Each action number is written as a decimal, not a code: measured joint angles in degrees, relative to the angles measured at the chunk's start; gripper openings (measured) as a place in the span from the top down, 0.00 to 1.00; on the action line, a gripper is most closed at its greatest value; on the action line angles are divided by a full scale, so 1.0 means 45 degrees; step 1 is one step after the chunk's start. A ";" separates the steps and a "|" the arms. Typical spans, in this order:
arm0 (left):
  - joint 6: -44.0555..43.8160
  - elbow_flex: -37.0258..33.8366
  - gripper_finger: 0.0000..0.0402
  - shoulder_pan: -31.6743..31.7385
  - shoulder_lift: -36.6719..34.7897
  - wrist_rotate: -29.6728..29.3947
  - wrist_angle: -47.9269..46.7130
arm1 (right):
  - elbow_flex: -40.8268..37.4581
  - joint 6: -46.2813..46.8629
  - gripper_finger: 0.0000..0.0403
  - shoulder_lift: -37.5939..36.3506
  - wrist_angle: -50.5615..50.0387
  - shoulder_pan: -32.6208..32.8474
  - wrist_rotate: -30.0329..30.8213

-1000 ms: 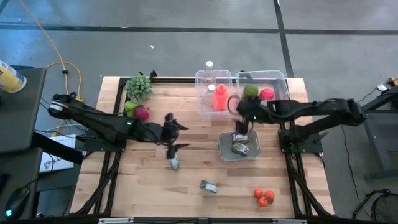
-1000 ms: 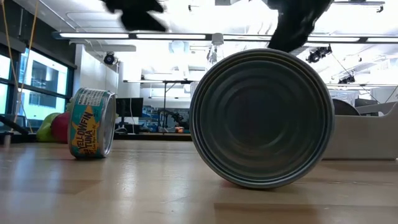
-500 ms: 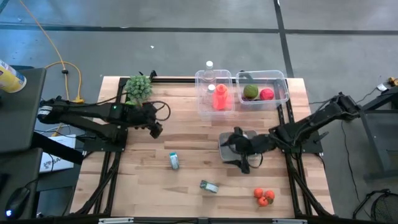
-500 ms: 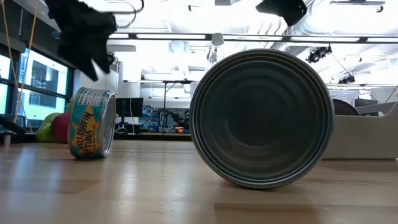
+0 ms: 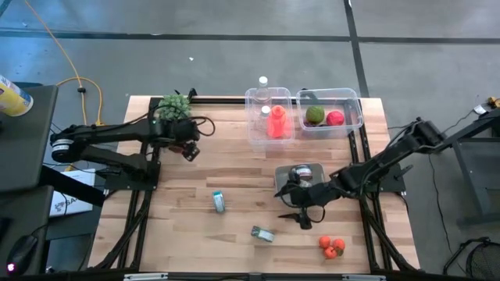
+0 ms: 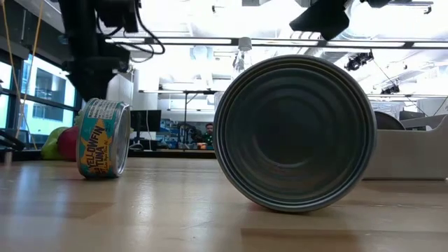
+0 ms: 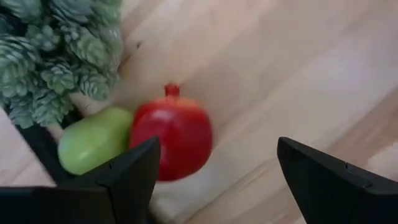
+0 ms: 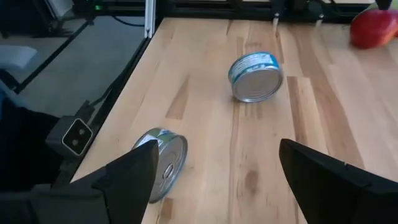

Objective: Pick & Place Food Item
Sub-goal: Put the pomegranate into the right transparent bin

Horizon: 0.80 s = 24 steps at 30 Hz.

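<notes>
Looking down from above, the left gripper hovers beside a red pomegranate at the table's far-left corner, jaws spread, empty. The right gripper hangs spread near the tray. The left wrist view shows the pomegranate touching a green pear (probably firm, rounded, slippery; grip across its widest part).

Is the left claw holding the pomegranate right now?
No, the left claw is open, and the pomegranate lies on the table ahead of it.
</notes>
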 joint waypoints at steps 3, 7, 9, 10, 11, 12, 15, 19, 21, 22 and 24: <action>0.0968 0.0000 0.22 0.0099 0.0243 0.0140 -0.0540 | 0.0000 0.0000 0.20 0.0335 -0.0005 0.0063 -0.0002; 0.1845 0.0000 0.22 0.0074 0.0538 0.0134 -0.0484 | 0.0000 0.0000 0.20 0.0684 0.0278 0.0058 0.0000; 0.2072 0.0000 0.22 0.0074 0.0600 0.0079 -0.0461 | 0.0000 0.0004 0.20 0.0784 0.0402 0.0053 -0.0020; 0.1939 0.0000 0.22 0.0070 0.0609 -0.0068 -0.0447 | 0.0000 0.0005 0.20 0.0826 0.0505 0.0050 -0.0096; 0.1674 0.0000 0.22 0.0070 0.0609 -0.0223 -0.0449 | 0.0000 0.0005 0.20 0.0836 0.0545 0.0048 -0.0194; 0.1427 0.0000 0.22 0.0074 0.0618 -0.0267 -0.0451 | 0.0000 0.0006 0.20 0.0846 0.0551 0.0053 -0.0317; 0.1208 0.0000 0.22 0.0074 0.0624 -0.0334 -0.0455 | 0.0000 0.0136 0.20 0.0846 0.0641 0.0053 -0.0639; 0.1200 0.0000 0.18 0.0070 0.0624 -0.0475 -0.0454 | 0.0000 0.0287 0.20 0.0846 0.0634 0.0053 -0.0637; 0.1184 0.0000 0.14 0.0073 0.0629 -0.0500 -0.0451 | 0.0000 0.0287 0.20 0.0846 0.0634 0.0053 -0.0636; 0.1146 0.0000 0.12 0.0072 0.0626 -0.0505 -0.0451 | 0.0000 0.0287 0.20 0.0846 0.0634 0.0053 -0.0633; 0.0961 0.0000 0.09 0.0074 0.0624 -0.0510 -0.0456 | 0.0000 0.0288 0.20 0.0846 0.0637 0.0053 -0.0631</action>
